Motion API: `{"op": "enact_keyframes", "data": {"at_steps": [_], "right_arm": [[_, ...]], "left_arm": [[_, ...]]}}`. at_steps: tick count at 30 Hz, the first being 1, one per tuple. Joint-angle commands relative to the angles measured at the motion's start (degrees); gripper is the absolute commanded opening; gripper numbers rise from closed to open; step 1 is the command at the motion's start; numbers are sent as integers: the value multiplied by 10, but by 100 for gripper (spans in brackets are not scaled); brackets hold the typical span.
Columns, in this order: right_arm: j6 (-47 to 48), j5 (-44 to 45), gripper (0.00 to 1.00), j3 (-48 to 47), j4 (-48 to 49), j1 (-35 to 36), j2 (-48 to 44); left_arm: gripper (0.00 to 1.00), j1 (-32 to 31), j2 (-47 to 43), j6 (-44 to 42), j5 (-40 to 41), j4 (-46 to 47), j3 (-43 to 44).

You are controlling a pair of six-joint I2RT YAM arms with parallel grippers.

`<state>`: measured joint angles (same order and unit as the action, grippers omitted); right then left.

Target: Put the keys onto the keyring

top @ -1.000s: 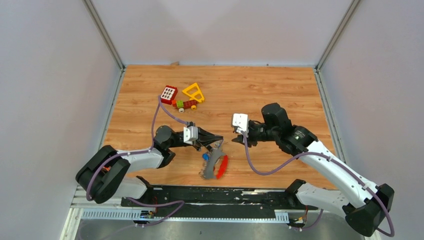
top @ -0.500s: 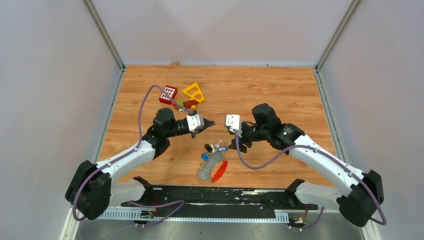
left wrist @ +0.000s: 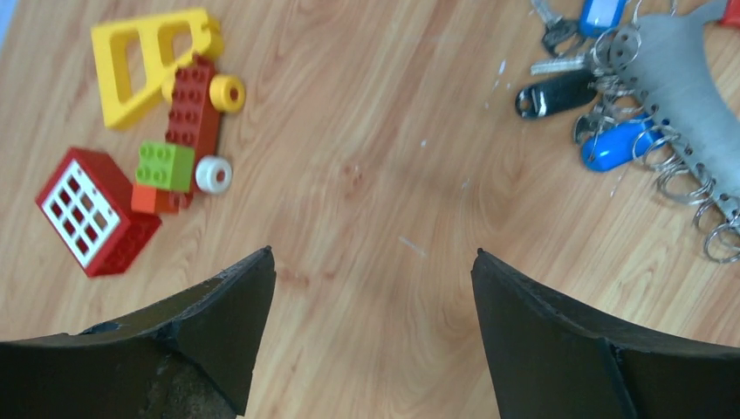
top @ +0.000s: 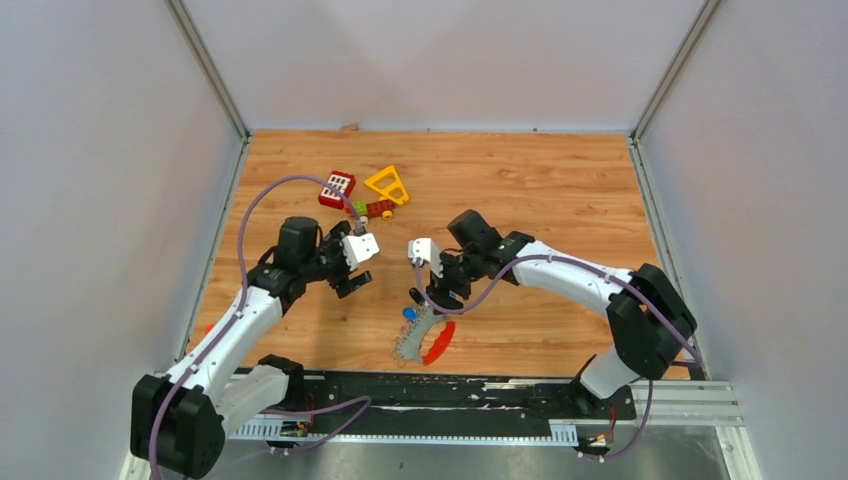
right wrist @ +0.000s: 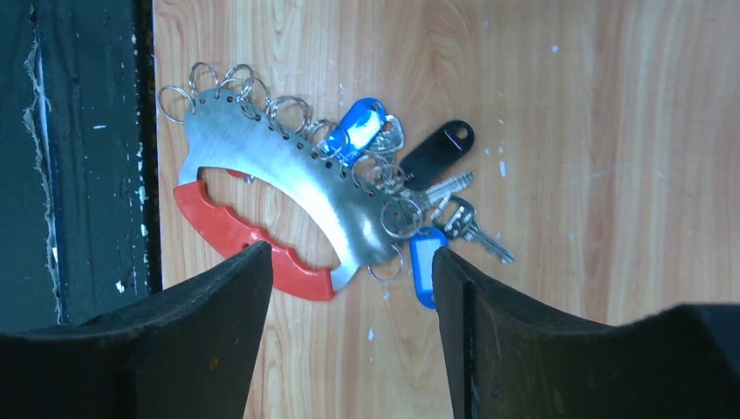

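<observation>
Right gripper (right wrist: 346, 262), spread, hovers over the keyring (right wrist: 279, 166); centre it on the possibly loose blue key (right wrist: 425, 266). Left gripper (left wrist: 371, 266) spread, empty.

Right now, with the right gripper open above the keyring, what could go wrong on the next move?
First, the keys and tags overlap in a tight cluster beside the keyring, so the open right gripper may pinch several at once or drag the whole bunch. Second, the keyring lies close to the near edge of the table; a push that way could slide it onto the black rail.
</observation>
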<state>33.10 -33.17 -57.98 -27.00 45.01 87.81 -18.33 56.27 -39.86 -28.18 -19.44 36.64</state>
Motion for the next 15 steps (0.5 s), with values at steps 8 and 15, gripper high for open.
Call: {"op": "enact_keyframes", "data": {"at_steps": [8, 15], "right_arm": [[104, -82, 66, -105, -41, 105, 108], [97, -69, 55, -166, -63, 147, 177]], "left_arm": [[91, 92, 26, 15, 33, -42, -8], [90, 121, 54, 60, 57, -31, 17]]}}
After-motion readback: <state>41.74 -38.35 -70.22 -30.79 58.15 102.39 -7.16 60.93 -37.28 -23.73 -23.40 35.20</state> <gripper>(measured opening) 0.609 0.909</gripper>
